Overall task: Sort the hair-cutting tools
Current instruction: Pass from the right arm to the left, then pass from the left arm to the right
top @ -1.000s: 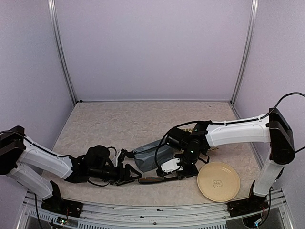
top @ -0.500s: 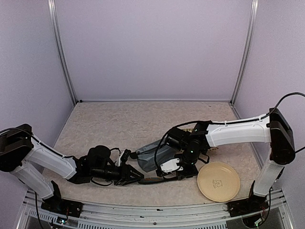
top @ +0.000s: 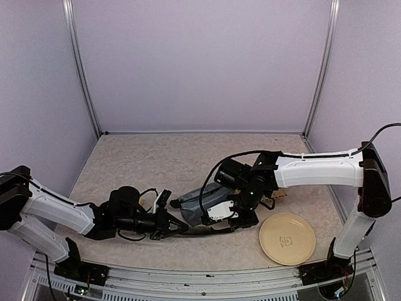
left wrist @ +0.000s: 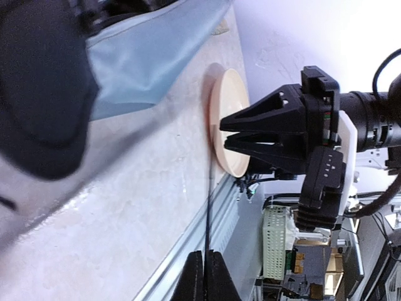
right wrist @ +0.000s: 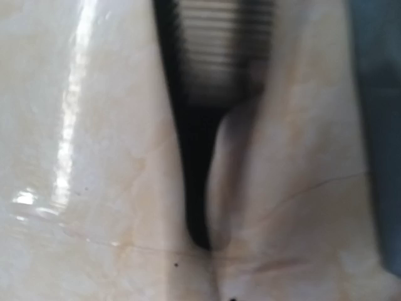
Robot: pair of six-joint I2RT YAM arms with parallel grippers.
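At the table's [top: 156,163] near edge: the comb [top: 207,231] is held low, at 6 o'clock of the pouch [top: 197,204].
Left claw [top: 178,229] [left wrist: 204,257]: clamped on the comb's 9 o'clock end. In the left wrist view its fingers [left wrist: 193,279] are pressed together, with only the thin edge of the comb [left wrist: 207,213] between them.
Right claw [top: 237,222] [left wrist: 223,134]: seen from the left wrist, its jaws are parted by a narrow gap. It is set over the comb's 3 o'clock end. Nothing is seen gripped, and touch with the comb cannot be told.
Comb axis: in the top view it is laid out from 9 to 3 o'clock, along the near edge.
Comb tip: in the blurred right wrist view the comb [right wrist: 197,163] is shown with teeth at 12 o'clock and the tapered end pointed to 6 o'clock.
Pouch [left wrist: 150,56]: laid at 12 o'clock of the comb. In the right wrist view the pouch [right wrist: 382,125] is seen as a blue strip at 3 o'clock.
Plate [top: 287,238] [left wrist: 229,81]: set at 3 o'clock of the comb, near the right claw but apart from it.
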